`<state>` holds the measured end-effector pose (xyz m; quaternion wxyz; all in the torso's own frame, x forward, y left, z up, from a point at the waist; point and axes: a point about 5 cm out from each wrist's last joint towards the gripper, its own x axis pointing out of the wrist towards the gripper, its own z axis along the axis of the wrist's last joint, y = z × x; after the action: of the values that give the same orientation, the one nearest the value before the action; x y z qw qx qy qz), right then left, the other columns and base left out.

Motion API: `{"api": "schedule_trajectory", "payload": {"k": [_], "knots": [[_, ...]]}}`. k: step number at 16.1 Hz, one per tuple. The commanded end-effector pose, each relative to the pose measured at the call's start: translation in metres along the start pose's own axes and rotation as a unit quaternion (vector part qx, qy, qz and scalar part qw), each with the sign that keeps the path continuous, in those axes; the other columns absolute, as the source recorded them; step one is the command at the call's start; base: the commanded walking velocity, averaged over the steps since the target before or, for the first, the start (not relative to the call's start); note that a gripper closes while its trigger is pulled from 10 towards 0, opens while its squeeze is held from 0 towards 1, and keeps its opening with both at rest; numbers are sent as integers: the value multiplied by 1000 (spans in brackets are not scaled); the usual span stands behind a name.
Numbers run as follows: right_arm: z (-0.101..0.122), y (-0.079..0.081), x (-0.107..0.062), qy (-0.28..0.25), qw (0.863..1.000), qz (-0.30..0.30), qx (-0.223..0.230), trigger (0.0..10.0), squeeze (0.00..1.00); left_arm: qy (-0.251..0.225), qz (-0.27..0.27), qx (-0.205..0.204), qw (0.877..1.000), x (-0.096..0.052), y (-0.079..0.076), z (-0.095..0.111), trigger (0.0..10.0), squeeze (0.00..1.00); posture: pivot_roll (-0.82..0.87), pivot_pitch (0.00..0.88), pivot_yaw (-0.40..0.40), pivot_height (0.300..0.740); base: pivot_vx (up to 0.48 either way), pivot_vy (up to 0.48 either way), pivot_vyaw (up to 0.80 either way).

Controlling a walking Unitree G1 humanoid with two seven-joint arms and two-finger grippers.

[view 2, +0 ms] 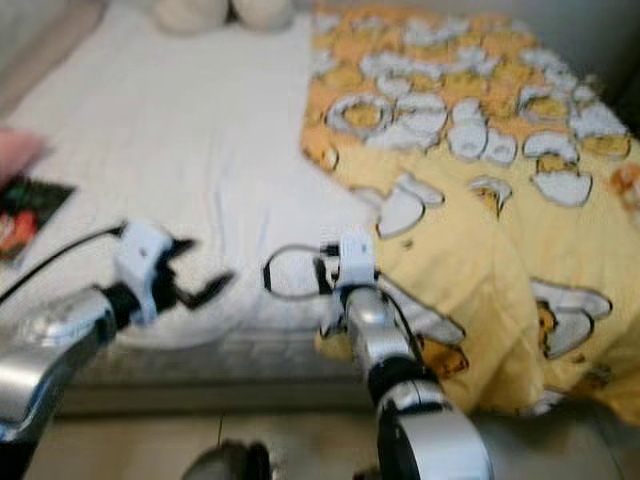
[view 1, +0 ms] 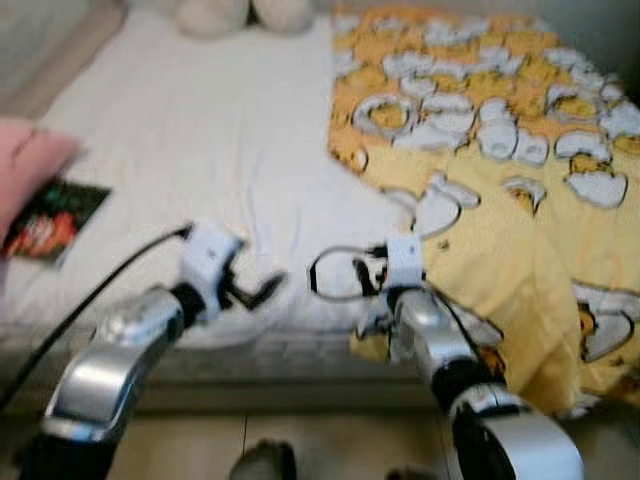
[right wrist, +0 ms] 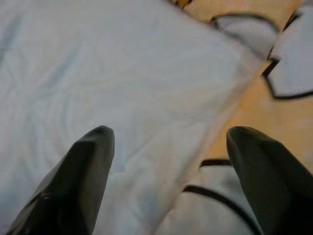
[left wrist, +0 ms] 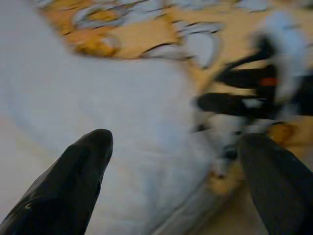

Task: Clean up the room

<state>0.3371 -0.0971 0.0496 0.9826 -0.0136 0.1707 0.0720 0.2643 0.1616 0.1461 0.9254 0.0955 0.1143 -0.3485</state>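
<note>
At the bed's [view 1: 200, 130] left edge a pink cushion [view 1: 25, 165] pokes in, and just beside it a dark packet [view 1: 55, 218] with red print lies flat on the white sheet. Two pale soft toys [view 1: 245, 12] sit at the head end, near the middle. The left gripper [view 1: 250, 292] hovers over the foot edge of the mattress, its black fingers [left wrist: 80, 171] spread wide with nothing between them; a black cable trails back along the silver arm. Just to its right the right gripper [view 1: 340, 275] hangs over the same foot edge, right where the white sheet meets the yellow blanket [view 1: 500, 200]; its fingers [right wrist: 88, 166] are also wide apart and empty, one over the sheet and one over the blanket's border. The blanket, printed with white and orange cartoon shapes, covers the right half of the bed and spills over the foot edge and the right corner toward the floor. Everything is a little blurred
</note>
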Motion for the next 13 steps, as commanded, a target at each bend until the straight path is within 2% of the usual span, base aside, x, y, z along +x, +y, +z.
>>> {"api": "schedule_trajectory", "payload": {"k": [1, 3, 6, 11, 13], "knots": [[4, -3, 2, -5, 999, -23, -25, 10000, 0, 6, -31, -2, 1000, -1, -7, -1, 10000, 0, 91, 184, 24, 740, 0, 0, 0], [2, -11, 2, 0, 997, -65, -40, 10000, 0, 15, -42, -9, 999, -3, -14, -2, 10000, 0, 95, 194, 21, 740, 0, 0, 0], [-6, -14, 0, 22, 997, -74, -30, 10000, 0, 20, -55, -21, 998, -7, -24, -2, 10000, 0, 103, 209, 29, 740, 0, 0, 0], [-6, 4, 1, 11, 999, -45, -15, 10000, 0, 26, -66, -28, 997, -11, -30, -1, 10000, 0, 107, 222, 39, 740, 0, 0, 0], [-2, 12, 2, 1, 999, -49, -19, 10000, 0, 12, -86, -49, 995, -9, -44, 7, 10000, 0, 106, 230, 35, 740, 0, 0, 0]]}}
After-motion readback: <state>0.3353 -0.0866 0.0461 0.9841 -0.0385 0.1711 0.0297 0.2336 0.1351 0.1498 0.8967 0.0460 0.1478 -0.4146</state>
